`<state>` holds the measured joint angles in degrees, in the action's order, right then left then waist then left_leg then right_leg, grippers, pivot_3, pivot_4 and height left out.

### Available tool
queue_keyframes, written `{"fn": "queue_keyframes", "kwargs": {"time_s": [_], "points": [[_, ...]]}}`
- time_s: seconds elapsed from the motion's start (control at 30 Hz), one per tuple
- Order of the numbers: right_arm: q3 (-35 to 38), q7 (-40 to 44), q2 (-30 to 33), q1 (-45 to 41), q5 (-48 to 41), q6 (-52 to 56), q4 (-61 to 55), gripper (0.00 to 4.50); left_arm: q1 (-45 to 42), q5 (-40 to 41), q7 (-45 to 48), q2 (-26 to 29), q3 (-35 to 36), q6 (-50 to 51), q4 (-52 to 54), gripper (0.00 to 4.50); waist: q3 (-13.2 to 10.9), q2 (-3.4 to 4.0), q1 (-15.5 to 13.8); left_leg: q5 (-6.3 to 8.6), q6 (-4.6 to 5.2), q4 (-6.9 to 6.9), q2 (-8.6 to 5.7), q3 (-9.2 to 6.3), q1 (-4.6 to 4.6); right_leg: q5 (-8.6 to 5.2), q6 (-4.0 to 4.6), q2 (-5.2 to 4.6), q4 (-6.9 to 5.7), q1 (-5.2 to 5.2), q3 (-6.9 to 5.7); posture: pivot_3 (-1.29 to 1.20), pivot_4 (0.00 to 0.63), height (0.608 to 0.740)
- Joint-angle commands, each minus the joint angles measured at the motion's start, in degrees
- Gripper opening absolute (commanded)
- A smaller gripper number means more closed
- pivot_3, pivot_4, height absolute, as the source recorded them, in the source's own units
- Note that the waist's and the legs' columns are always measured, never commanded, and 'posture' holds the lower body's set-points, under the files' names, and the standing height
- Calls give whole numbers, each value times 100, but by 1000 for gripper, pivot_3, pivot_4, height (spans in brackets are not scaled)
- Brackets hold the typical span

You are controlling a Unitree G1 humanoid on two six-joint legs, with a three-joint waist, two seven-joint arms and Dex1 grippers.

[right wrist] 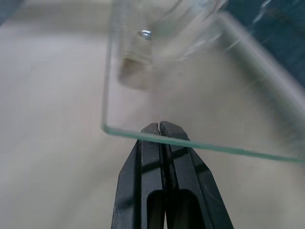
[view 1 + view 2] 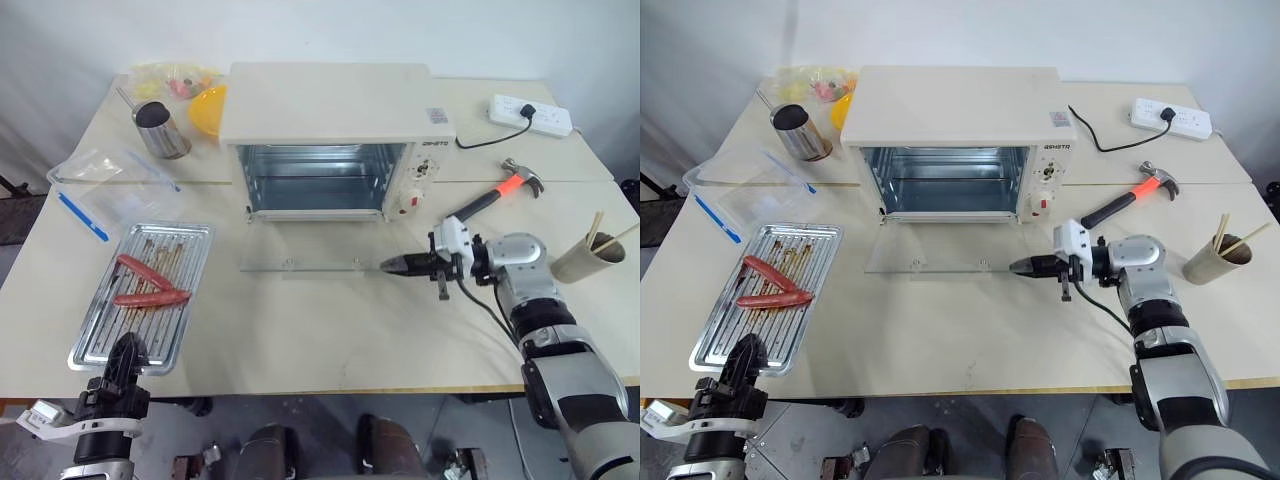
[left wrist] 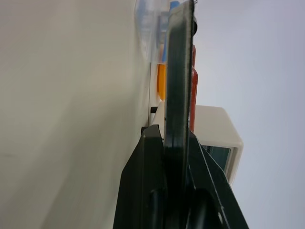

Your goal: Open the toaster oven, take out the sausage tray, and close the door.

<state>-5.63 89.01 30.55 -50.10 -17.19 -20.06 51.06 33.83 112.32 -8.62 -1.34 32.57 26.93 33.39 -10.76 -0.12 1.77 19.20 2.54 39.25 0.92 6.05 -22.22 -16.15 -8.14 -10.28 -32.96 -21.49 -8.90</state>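
The cream-white toaster oven (image 2: 330, 105) stands at the back of the table with its shiny inside bare. Its glass door (image 2: 310, 262) lies folded down flat in front of it. The sausage tray (image 2: 195, 240) is held just above the table to the left of the oven and holds two red sausages (image 2: 140, 268). My left gripper (image 2: 126, 352) is at the tray's near edge, shut on its rim; in the left wrist view the rim (image 3: 178, 71) runs between the black fingers. My right gripper (image 2: 386, 265) is shut and holds nothing, its tips (image 1: 159, 125) at the door's right-hand glass edge.
A hammer (image 2: 495, 195), a power strip (image 2: 530, 115) and a paper cup with chopsticks (image 2: 590, 258) lie to the right. At the back left are a metal cup (image 2: 160, 130), a yellow bowl (image 2: 208, 108) and a clear container with a blue strip (image 2: 100, 180).
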Motion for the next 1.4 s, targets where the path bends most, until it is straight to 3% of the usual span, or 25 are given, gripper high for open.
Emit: {"fn": "queue_keyframes", "kwargs": {"time_s": [0.03, 0.23, 0.5, 0.8, 0.9, 1.17, 1.33, 1.4], "points": [[265, 91, -49, -365, -180, 318, -322, 66, 71, 68, 63, 102, 56, 128, 43, 0, 0, 0, -7, 0, -1, 0, 1, 0, 0, 0, 0, 1, -1, -1, 0, 0, 150, 740], [416, -301, -259, -1012, -50, 425, -112, 66, 71, 68, 177, 215, 64, 450, -115, 0, 0, 1, -13, 2, -6, 0, 5, -3, -1, -1, 1, 5, -2, -2, -2, 0, 150, 740], [625, -751, -410, -1648, 66, 425, 162, 66, 215, 68, 603, 756, 76, 1390, -532, 0, -1, 2, -2, 2, -6, 0, 4, -1, -2, -1, 1, 6, -11, -7, -1, 0, 150, 740], [516, 5, 0, -1071, -155, 1607, -1038, 66, -153, 68, 1067, 2014, -236, 2382, -1064, 0, -9, 15, -41, -2, -18, 0, 8, -9, -2, -4, 6, 6, -56, -28, -1, 0, 150, 740], [224, 324, 470, -513, -482, 1762, -1631, 66, -509, 68, 1142, 2522, -411, 2678, -1332, 0, -11, 19, -69, -2, -23, 0, 1, -34, -4, -5, 9, 6, -68, -25, 0, 0, 150, 740], [-604, 349, 1642, 358, -2279, 1648, -2147, 2671, -1966, 68, 1204, 3605, -1021, 3433, -2325, 0, -33, 57, -50, -9, -32, -3, -3, -26, 6, -5, 4, 5, -81, -23, -6, 0, 150, 740], [-921, 349, 2048, 471, -2705, 1394, -1842, 4479, -2757, 68, 1278, 3813, -1246, 3721, -2904, 0, -33, 57, -19, -25, -33, -4, -4, -17, 7, -5, 2, 3, -81, -23, -3, 0, 150, 740], [-1031, 349, 2221, 543, -2906, 1360, -1781, 4479, -3072, 68, 1256, 3956, -1436, 3870, -3097, 0, -33, 57, -17, -30, -35, -4, -1, -8, 10, -4, 2, 2, -81, -24, -2, 0, 150, 740]]}}
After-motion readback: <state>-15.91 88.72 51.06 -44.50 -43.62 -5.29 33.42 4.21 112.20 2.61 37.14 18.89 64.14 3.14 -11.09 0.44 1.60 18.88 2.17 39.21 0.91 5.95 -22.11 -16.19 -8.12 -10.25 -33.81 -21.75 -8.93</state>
